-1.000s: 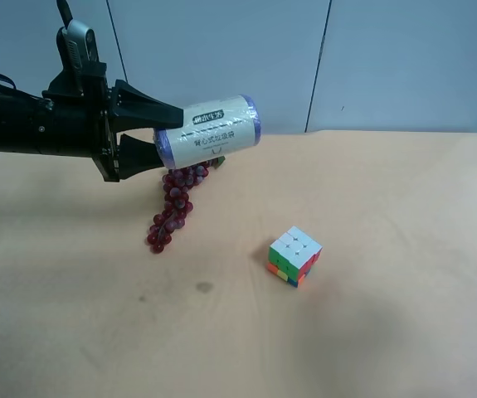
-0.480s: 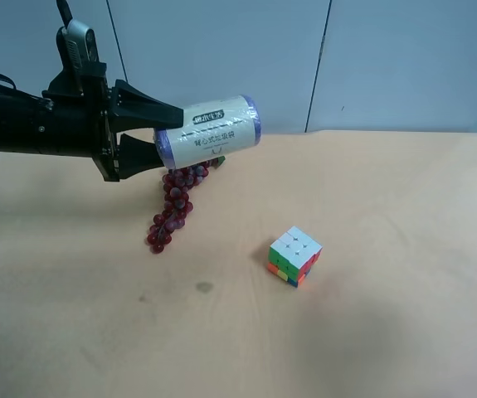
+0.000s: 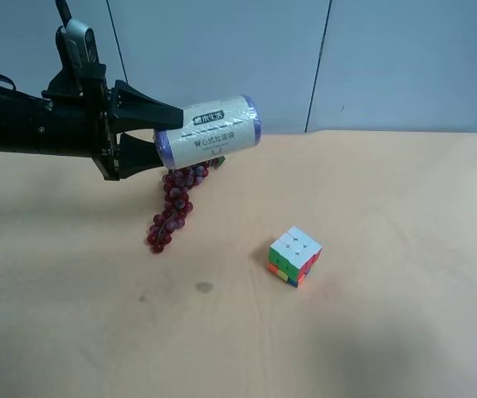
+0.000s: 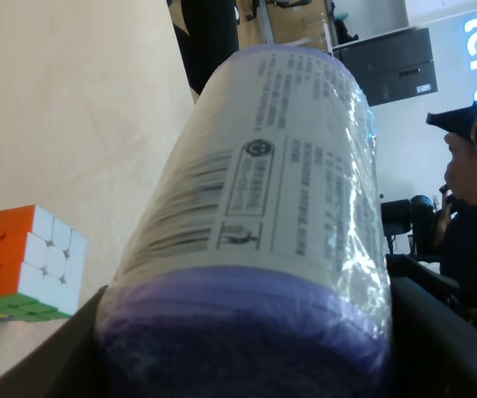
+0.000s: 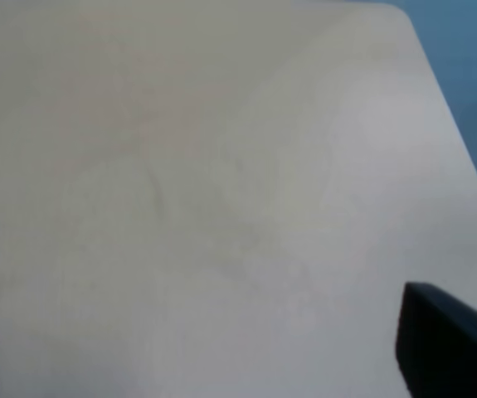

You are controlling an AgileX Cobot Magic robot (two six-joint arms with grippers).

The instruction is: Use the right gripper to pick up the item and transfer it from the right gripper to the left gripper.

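The item (image 3: 209, 133), a cream-white can with purple ends and a printed label, is held on its side in the air above the table's far left. My left gripper (image 3: 170, 128), black with a grey camera module, is shut on its near end. In the left wrist view the can (image 4: 263, 240) fills the frame between the two fingers (image 4: 450, 348). My right gripper (image 5: 213, 348) does not show in the exterior high view. Its own wrist view shows the two fingertips far apart over bare table, open with nothing between them.
A bunch of purple grapes (image 3: 172, 207) lies on the beige table (image 3: 387, 207) right under the held can. A multicoloured cube (image 3: 294, 255) sits near the table's middle and also shows in the left wrist view as the cube (image 4: 22, 261). A blue wall stands behind.
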